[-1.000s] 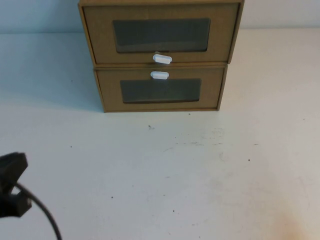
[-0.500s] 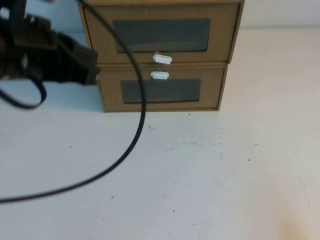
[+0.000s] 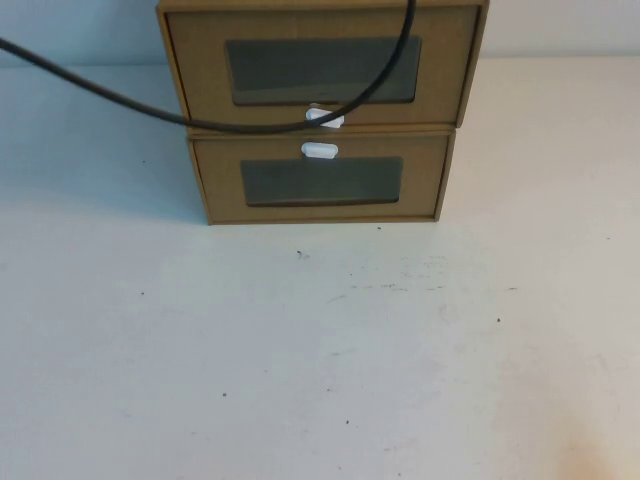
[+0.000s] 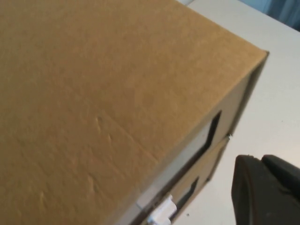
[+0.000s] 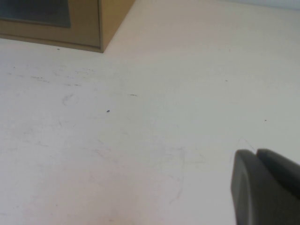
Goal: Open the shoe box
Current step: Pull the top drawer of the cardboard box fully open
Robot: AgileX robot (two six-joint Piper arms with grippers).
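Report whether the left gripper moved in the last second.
Yes: the left gripper went from the table's near-left corner to above the top shoe box; only its cable shows in the high view. Right gripper hangs over the table.

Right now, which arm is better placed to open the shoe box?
Left. The left gripper is up by the top box, near the white handles. The right gripper, jaws shut, is over the table, apart from the lower box.

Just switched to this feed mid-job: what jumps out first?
Two stacked brown shoe boxes with white pull tabs sit at the far middle of the table, both closed, with a black cable crossing in front of the upper one. The left gripper hovers high by the stack's top; the right gripper, shut, hangs over bare tabletop.
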